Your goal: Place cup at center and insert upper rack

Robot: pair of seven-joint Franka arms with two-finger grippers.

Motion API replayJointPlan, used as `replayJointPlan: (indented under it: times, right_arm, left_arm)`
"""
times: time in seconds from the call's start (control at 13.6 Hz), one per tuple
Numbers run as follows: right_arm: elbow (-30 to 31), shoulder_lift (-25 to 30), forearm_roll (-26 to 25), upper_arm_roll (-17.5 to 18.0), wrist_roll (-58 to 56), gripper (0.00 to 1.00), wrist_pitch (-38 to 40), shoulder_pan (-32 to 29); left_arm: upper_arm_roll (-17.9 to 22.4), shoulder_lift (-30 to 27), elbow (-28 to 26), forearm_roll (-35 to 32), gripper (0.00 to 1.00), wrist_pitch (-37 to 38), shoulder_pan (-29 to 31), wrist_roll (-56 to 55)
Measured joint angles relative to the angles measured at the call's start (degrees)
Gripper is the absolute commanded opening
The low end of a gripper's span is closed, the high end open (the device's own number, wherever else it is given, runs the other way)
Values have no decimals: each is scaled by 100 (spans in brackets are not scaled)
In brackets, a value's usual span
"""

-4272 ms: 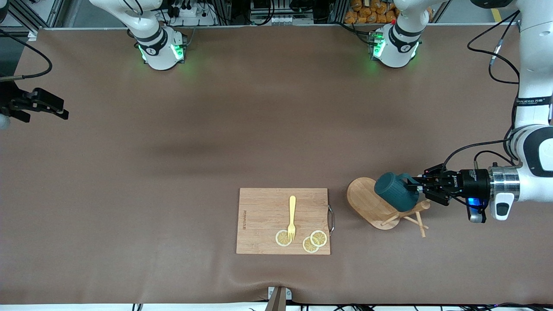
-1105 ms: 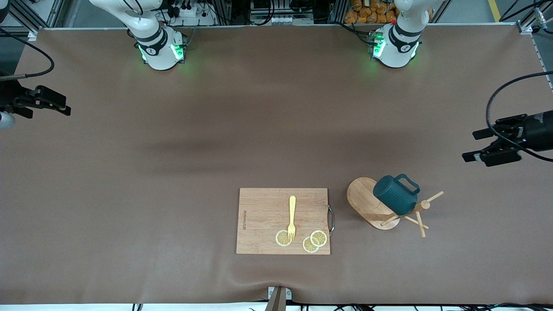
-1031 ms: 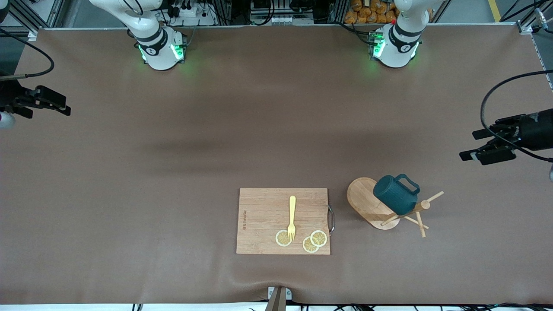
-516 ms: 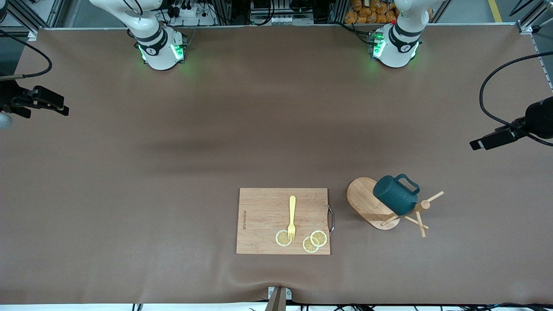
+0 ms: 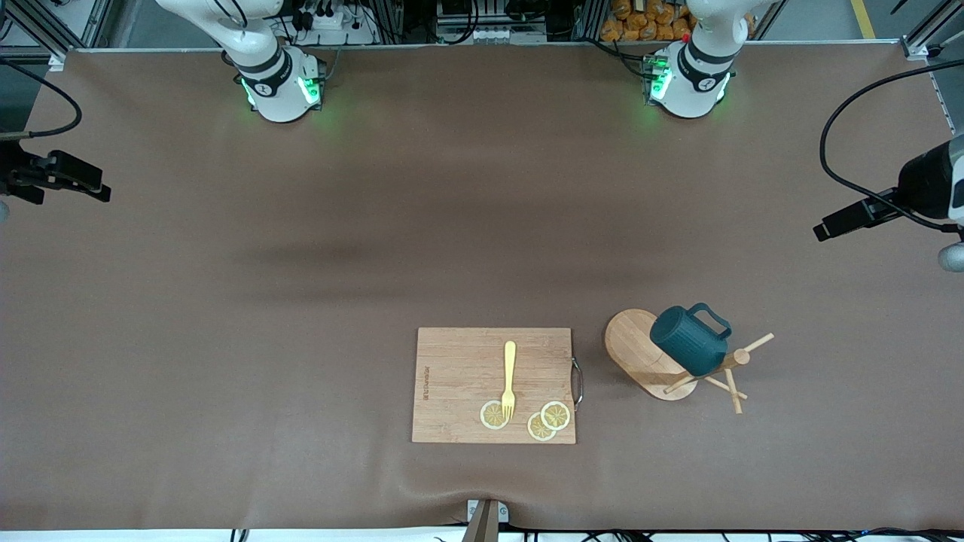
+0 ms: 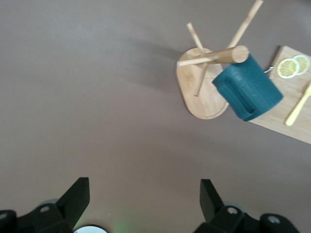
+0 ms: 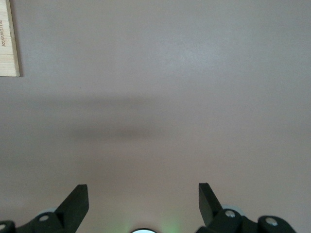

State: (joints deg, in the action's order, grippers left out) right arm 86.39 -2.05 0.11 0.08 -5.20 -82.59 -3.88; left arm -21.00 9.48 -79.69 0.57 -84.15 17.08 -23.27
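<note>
Taking twelve o'clock as toward the arms' bases, the cutting board [image 5: 493, 384] lies nearest the front camera. It carries a yellow fork [image 5: 509, 379] and three lemon slices [image 5: 555, 415].

At the board's three o'clock stands the wooden rack [image 5: 639, 360] on its oval base. The dark green cup [image 5: 689, 340] hangs tilted on an upper peg, handle toward one o'clock. So the cup is on the rack, toward the left arm's end of the tabletop [image 5: 452, 226] and not at its middle.

Farther up, at the rack's two o'clock, the left hand [image 5: 847, 220] hangs over the tabletop's edge. Its wrist view shows the fingers spread wide, released and holding nothing. The right hand [image 5: 79, 181] waits over the other end, at the board's ten o'clock, likewise spread and holding nothing.

The risk, as I judge it, lies in the cup's weight sitting on one side of a light stand. A knock to a peg or the handle could slide the cup off or tip the rack. A hand closing off-centre on the handle could twist the cup against the peg.
</note>
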Motion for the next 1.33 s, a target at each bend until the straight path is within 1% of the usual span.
replayJointPlan:
  times: [0.15, 0.29, 0.59, 0.81, 0.96, 1.03, 1.33]
  right_arm:
    - [0, 0, 0, 1, 1, 100, 1, 0]
    - [0, 0, 0, 1, 1, 100, 1, 0]
    - [1, 0, 0, 3, 1, 100, 4, 0]
    - [0, 0, 1, 5, 1, 100, 5, 0]
    - [-1, 0, 1, 9, 1, 100, 4, 0]
    - [-4, 0, 2, 10, 1, 100, 4, 0]
    - [-27, 25, 5, 17, 1, 100, 4, 0]
  left_arm:
    - [467, -82, -117, -6, 100, -35, -407, 121]
    - [615, -231, -377, -9, 100, -218, -532, 154]
    - [922, -743, -1168, -9, 100, -644, -811, 165]
    - [1225, -1178, -1763, -9, 100, -948, -1132, 168]
    - [1308, -1463, -2147, -9, 100, -1108, -1262, 168]
    - [1313, -1563, -2246, -9, 100, -1127, -1292, 168]
    - [1322, -1732, -2282, -9, 100, -1129, -1357, 424]
